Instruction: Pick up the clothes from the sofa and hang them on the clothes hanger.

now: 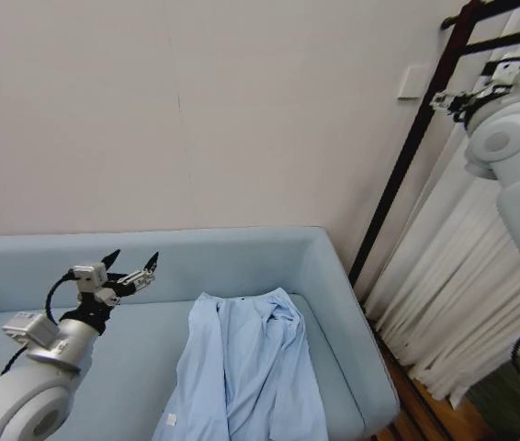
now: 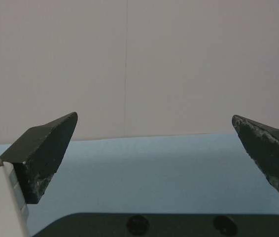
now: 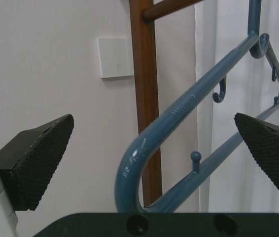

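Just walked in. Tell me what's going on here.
A two-armed robot is set to hang up clothes. A light blue shirt lies crumpled on the sofa, not yet picked up. The left gripper hovers open above the seat cushion, beside the shirt and apart from it. The right gripper is up by the dark wooden rack, open, with a blue hanger between its fingers but not clamped.

Head cam: high, looking down at sofa (image 1: 333, 276) and wall (image 1: 196, 110). Left wrist: low over sofa, facing wall. Right wrist: close on hanger (image 3: 179, 113), rack (image 3: 144, 98) behind.
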Available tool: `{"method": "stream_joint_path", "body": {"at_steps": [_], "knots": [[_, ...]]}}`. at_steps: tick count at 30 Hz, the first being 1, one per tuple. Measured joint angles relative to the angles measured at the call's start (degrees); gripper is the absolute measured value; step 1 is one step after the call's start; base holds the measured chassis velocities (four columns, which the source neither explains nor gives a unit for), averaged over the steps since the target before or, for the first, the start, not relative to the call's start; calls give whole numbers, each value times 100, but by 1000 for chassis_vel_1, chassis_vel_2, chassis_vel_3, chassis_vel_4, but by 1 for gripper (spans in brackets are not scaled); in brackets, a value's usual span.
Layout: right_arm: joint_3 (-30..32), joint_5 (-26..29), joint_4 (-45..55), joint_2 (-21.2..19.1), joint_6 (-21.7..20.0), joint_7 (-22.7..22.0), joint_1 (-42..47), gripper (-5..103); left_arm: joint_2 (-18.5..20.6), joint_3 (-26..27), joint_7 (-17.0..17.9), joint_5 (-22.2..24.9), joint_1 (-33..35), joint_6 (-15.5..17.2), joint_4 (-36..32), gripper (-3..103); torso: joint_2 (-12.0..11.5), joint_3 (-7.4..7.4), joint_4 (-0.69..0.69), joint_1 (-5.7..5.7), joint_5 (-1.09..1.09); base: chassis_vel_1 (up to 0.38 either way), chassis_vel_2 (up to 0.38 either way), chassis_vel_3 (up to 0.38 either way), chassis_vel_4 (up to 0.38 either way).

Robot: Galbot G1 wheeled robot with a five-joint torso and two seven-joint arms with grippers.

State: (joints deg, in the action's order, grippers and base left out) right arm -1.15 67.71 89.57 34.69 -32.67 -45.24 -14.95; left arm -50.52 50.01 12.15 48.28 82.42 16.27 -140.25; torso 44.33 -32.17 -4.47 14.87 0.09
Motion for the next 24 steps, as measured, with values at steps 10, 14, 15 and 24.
{"method": "stream_joint_path", "body": {"at_steps": [10, 14, 15, 24], "knots": [[-2, -6, -39, -56, 56, 27, 81, 84, -18, -65, -1, -70, -12, -44, 7, 100, 0, 0, 0, 0, 0, 0, 0, 0, 0], [25, -59, -20, -107, 128, 55, 166, 67, -13, -77, -1, -88, -19, -85, 12, 100, 0, 0, 0, -1, 0, 0, 0, 0, 0], [37, -63, -13, -123, 139, 62, 191, 62, -11, -78, -2, -113, -22, -100, 17, 100, 0, 0, 0, -1, 0, 0, 0, 0, 0], [223, -68, 216, -350, 165, 133, 448, 30, -5, -102, -12, -157, -11, -129, 21, 100, 0, 0, 1, -1, 0, 0, 0, 0, 0]]}}
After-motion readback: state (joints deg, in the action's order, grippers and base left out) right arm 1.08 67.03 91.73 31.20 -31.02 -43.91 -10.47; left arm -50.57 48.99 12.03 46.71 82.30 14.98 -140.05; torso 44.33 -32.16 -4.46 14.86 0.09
